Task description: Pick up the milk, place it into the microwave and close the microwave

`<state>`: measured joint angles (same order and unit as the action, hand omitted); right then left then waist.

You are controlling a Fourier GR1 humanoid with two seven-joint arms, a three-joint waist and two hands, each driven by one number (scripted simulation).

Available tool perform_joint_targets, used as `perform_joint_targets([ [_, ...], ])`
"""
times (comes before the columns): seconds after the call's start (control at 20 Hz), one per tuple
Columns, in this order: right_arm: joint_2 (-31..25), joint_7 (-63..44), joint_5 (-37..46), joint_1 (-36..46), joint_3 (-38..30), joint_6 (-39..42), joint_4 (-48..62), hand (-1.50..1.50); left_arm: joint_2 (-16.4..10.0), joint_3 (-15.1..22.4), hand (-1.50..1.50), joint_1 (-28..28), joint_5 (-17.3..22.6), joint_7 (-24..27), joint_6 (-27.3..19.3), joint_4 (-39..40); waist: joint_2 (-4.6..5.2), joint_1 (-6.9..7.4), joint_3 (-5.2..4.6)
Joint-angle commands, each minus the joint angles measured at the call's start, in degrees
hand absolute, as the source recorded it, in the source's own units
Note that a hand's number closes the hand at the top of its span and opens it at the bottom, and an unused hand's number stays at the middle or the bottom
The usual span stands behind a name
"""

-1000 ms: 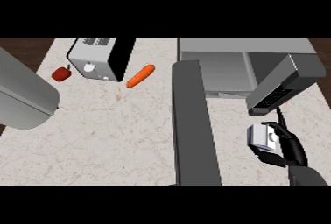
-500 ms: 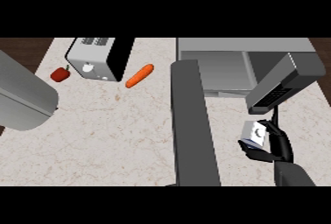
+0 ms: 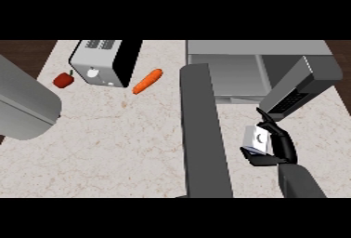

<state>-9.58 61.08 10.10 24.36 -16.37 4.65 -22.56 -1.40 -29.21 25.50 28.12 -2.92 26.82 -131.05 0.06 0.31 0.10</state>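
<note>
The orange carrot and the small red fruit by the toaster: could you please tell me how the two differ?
The orange carrot is long and tapered, while the small red fruit is round with a short stem. The carrot lies diagonally to the right of the silver and black toaster; the red fruit sits to its left. Both rest on the pale speckled counter.
</note>
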Motion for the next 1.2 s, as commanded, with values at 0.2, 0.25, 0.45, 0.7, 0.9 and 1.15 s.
perform_joint_targets([
  [0.2, 3.86, -6.58, -0.43, -2.35, 5.42, 1.67, -18.15, 1.50, 1.16, -2.69, -1.50, 0.18, -2.41, 3.23, 2.53, 4.64, -0.49, -0.88, -0.22],
  [0.25, 5.08, -8.38, -0.48, -2.97, 6.00, -0.05, -20.85, 1.50, 1.36, -1.22, -1.50, 1.92, -0.56, 1.25, 0.92, 0.00, -0.43, -0.56, -0.17],
  [0.45, 7.83, -18.76, -1.01, -1.20, 7.24, -3.76, -29.61, 1.50, 1.36, -2.37, -1.50, 2.64, 3.46, -2.75, 0.48, -3.04, -0.40, -0.40, -0.15],
  [0.7, 8.58, -25.26, 1.24, 6.38, 8.02, -9.12, -27.93, 1.50, -0.16, -2.80, -1.50, -2.54, 1.04, -2.98, 0.40, 1.62, -0.05, 0.02, -0.12],
  [0.9, 8.49, -26.63, 5.01, 10.48, 8.41, -16.00, -25.06, 1.50, 1.33, -4.32, -1.50, 1.79, 2.35, -0.71, 3.45, -0.07, -0.04, 0.84, -0.11],
  [1.15, 6.78, -29.57, 9.26, 19.44, 8.52, -19.78, -14.36, 1.50, -0.75, -3.30, -1.50, -2.74, 1.25, -3.55, 1.39, 2.74, 0.26, 0.93, -0.08],
])
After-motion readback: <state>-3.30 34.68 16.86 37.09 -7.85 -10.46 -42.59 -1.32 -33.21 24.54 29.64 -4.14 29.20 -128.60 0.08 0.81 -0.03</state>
